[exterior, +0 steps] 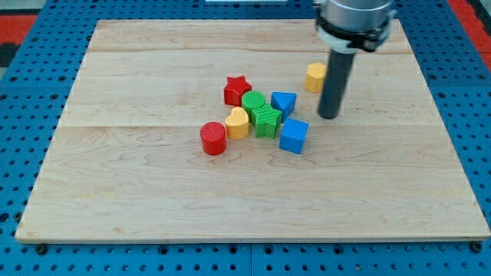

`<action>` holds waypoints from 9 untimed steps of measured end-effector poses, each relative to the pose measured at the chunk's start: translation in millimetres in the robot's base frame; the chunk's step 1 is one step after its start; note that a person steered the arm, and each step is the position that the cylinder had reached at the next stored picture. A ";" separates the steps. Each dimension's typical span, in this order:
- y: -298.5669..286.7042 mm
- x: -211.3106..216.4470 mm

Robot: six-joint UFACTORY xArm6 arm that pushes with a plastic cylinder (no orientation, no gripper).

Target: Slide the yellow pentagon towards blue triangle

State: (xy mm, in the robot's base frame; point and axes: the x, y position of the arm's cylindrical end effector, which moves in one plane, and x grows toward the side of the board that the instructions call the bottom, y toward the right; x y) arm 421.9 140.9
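Tip [329,116] below yellow pentagon [314,77], right of blue triangle [283,102].

The rod [335,84] covers the right side of the yellow pentagon [314,77], so its full outline cannot be read. The arm's upper body [354,19] is cut off by the top edge. The green star [267,119] hides the near part of the green cylinder [253,100]. The board's [115,192] near corners almost reach the bottom edge.

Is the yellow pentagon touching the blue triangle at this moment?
No: the yellow pentagon sits apart at the view's upper right of the blue triangle, bare board between them, with my tip below it.
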 end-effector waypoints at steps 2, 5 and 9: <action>42.8 -43.2; -16.5 -124.5; -41.8 -116.0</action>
State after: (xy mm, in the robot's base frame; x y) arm 305.8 99.1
